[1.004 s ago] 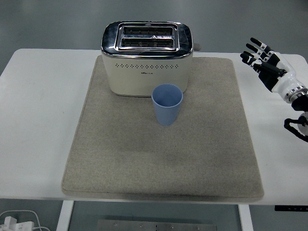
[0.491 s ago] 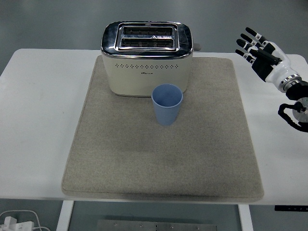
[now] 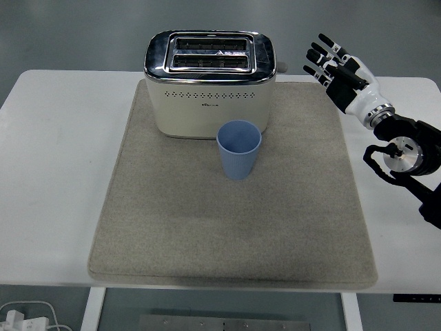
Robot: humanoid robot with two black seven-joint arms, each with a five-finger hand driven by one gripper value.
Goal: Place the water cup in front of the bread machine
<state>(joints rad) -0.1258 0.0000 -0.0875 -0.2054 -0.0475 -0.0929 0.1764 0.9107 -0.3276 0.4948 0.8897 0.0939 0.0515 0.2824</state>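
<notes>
A light blue water cup (image 3: pixel 239 149) stands upright on the grey mat (image 3: pixel 234 227), just in front of the cream and chrome bread machine (image 3: pixel 210 81) and slightly to the right of its middle. My right hand (image 3: pixel 335 67) hangs over the mat's far right corner, level with the bread machine and apart from the cup. Its fingers are spread and hold nothing. The left arm is out of the picture.
The white table (image 3: pixel 55 172) runs bare on both sides of the mat. My right forearm and wrist joint (image 3: pixel 403 155) lie over the table's right side. A white cable and plug (image 3: pixel 21 318) show below the table's near left edge.
My right hand has moved left and farther back, from the table's right edge toward the mat's far right corner. Cup and bread machine have not moved.
</notes>
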